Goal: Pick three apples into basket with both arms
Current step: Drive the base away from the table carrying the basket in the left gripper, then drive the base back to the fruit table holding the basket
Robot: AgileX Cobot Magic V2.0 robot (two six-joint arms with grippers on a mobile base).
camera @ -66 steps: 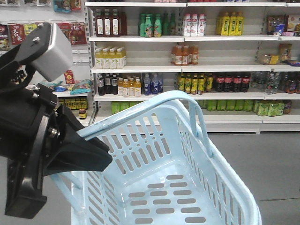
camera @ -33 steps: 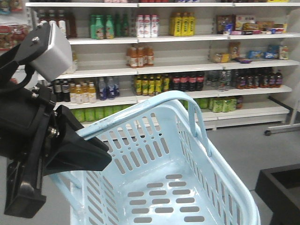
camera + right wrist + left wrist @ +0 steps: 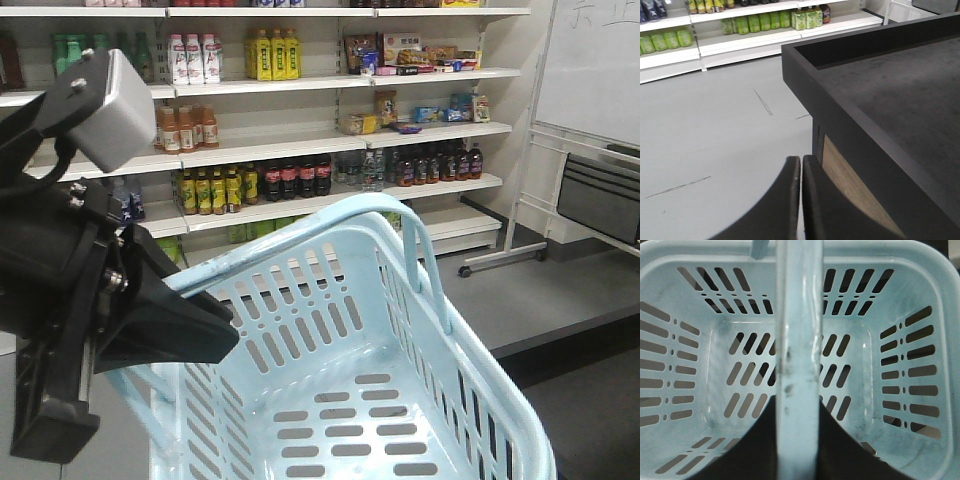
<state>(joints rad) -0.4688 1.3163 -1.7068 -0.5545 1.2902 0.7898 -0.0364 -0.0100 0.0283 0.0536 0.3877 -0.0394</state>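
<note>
At the front view's left, the left gripper clamps the hoop handle of the basket, which hangs tilted before the drink shelves. The right gripper, beside a black table, is pressed together, holding nothing.

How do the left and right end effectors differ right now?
The left end effector grips the handle of the basket, with a finger on either side of it. The right end effector is shut on nothing, its fingers pressed together. The left hangs over the empty basket, while the right hangs over grey floor beside a black table. Both have broad black fingers.
</note>
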